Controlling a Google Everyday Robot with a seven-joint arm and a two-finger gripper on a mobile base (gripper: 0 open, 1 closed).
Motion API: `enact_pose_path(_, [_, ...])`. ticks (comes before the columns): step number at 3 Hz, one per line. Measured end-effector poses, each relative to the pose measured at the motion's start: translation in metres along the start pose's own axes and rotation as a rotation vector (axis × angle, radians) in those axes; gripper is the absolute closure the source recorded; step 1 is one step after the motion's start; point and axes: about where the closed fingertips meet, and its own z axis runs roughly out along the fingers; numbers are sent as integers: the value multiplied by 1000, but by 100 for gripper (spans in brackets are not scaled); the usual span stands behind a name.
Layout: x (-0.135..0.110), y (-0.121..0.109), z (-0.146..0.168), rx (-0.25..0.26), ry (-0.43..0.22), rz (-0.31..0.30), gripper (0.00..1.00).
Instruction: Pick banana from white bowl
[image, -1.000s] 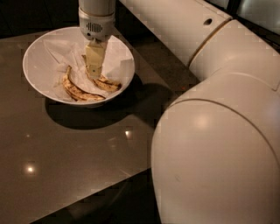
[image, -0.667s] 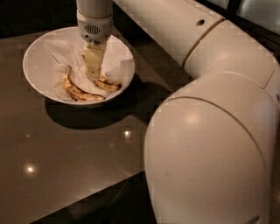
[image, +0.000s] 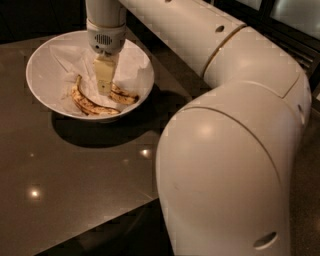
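Far left on the dark, glossy table (image: 75, 170) stands the white bowl (image: 39, 86), wide and shallow, lined with crumpled white paper (image: 60, 60). Two bananas lie on the paper in its near half. The banana (image: 126, 96) of the task is the right-hand one: fairly straight, yellow with a few dark spots, lying roughly left to right close to the bowl's right wall. Only its right part shows, since its left part is hidden behind the gripper. Just left of it and a little nearer lies a second banana (image: 91, 106), more strongly curved and streaked with brown, running from the middle of the bowl down toward the near rim. Whether the two fruits touch cannot be made out.

Straight down from the top edge comes the gripper (image: 103, 91), a grey vented collar above a pale cream lower part, its tip low inside the bowl, right at the left end of the task's banana and just right of the curved one's upper end. Whether it is clenched, released or grasping the fruit cannot be told from this angle. Right of the bowl, the robot's bulky white arm (image: 225, 150) fills the near right of the scene.
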Motion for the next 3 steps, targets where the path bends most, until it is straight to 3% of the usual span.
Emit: enact_pose_path(3, [-7,3,24,-70,-25,-18,34])
